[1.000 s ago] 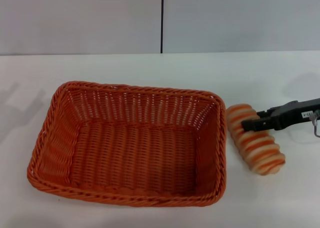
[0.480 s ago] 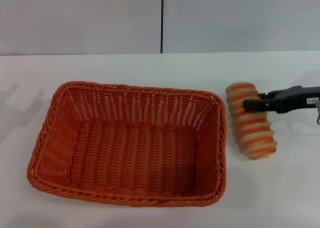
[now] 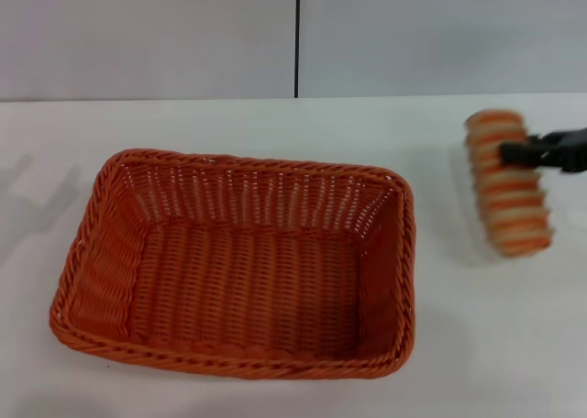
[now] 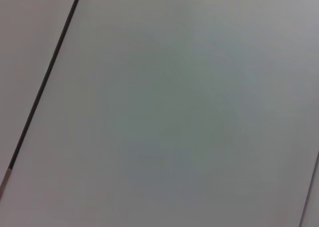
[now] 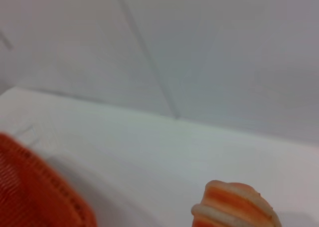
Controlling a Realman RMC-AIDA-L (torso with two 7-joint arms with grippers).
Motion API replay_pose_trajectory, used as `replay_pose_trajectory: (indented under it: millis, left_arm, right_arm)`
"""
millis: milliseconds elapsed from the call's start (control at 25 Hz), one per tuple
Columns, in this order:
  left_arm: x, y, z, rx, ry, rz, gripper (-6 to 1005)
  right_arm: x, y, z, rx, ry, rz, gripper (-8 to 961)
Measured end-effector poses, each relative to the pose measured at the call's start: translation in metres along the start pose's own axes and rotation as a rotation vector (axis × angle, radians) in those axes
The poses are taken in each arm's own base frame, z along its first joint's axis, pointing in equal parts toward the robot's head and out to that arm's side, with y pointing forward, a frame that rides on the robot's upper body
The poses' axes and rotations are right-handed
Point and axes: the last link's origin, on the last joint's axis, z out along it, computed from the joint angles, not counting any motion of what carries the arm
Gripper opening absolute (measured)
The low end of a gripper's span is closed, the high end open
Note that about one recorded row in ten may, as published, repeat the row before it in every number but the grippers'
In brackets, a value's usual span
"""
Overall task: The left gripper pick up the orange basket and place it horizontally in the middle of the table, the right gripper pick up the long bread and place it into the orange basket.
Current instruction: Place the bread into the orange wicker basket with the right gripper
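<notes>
- White desk point(image 3: 275, 120) ran back to a grey wall.
- Basket point(image 3: 238, 262) sat mid-desk, toward the front edge.
- Right gripper point(image 3: 514, 151), jaws clenched on the bread point(image 3: 509, 184), hung near the right edge.

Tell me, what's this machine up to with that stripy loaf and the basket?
The right end effector is shut on the long bread, holding it off the table to the right of the orange basket. The basket sits empty, lengthwise across the middle of the table. The bread is not in it yet. The left end effector is out of sight.
</notes>
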Motion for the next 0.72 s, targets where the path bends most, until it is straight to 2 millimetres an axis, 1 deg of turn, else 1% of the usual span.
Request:
replay_pose_trajectory:
  millis: [120,160,200,240,280,320,360,400,440,480,520,560,600,640,680,720]
  left_arm:
    - [0.0,0.0,0.0,-0.001,0.002,-0.004,832]
    - [0.0,0.0,0.0,-0.002,0.002,-0.005,832]
    - [0.0,0.0,0.0,-0.002,0.002,-0.005,832]
    - [0.0,0.0,0.0,-0.003,0.002,-0.004,832]
    - [0.0,0.001,0.0,-0.004,0.003,-0.003,832]
    - [0.0,0.001,0.0,-0.004,0.003,-0.003,832]
    - [0.001,0.001,0.001,-0.007,0.004,-0.001,832]
    - [0.001,0.001,0.001,-0.007,0.004,-0.001,832]
    - [0.001,0.001,0.002,-0.009,0.004,-0.001,832]
    - [0.001,0.001,0.002,-0.01,0.004,-0.002,832]
    - [0.001,0.002,0.003,-0.013,0.004,-0.003,832]
    - [0.001,0.002,0.003,-0.015,0.005,-0.004,832]
    - [0.001,0.002,0.003,-0.015,0.005,-0.004,832]
    - [0.001,0.002,0.003,-0.016,0.005,-0.004,832]
    - [0.001,0.002,0.003,-0.016,0.005,-0.004,832]
    - [0.001,0.002,0.003,-0.015,0.005,-0.004,832]
  right_arm:
    - [-0.018,0.005,-0.027,0.055,-0.033,-0.019,436]
    - [-0.031,0.012,-0.043,0.09,-0.046,-0.039,429]
    - [-0.031,0.012,-0.043,0.09,-0.046,-0.039,422]
    - [-0.042,0.021,-0.053,0.096,-0.061,-0.073,415]
    - [-0.042,0.021,-0.053,0.096,-0.061,-0.073,407]
    - [-0.05,0.028,-0.058,0.083,-0.076,-0.099,400]
    - [-0.061,0.043,-0.062,0.02,-0.111,-0.138,393]
    - [-0.061,0.043,-0.062,0.02,-0.111,-0.138,382]
    - [-0.07,0.06,-0.061,-0.065,-0.139,-0.173,371]
    - [-0.07,0.06,-0.061,-0.065,-0.139,-0.173,361]
    - [-0.074,0.068,-0.06,-0.111,-0.149,-0.192,350]
    - [-0.08,0.085,-0.053,-0.205,-0.161,-0.222,339]
    - [-0.08,0.085,-0.053,-0.205,-0.161,-0.222,318]
    - [-0.083,0.101,-0.044,-0.3,-0.158,-0.245,297]
    - [-0.083,0.101,-0.044,-0.3,-0.158,-0.245,293]
    - [-0.083,0.109,-0.036,-0.356,-0.146,-0.251,289]
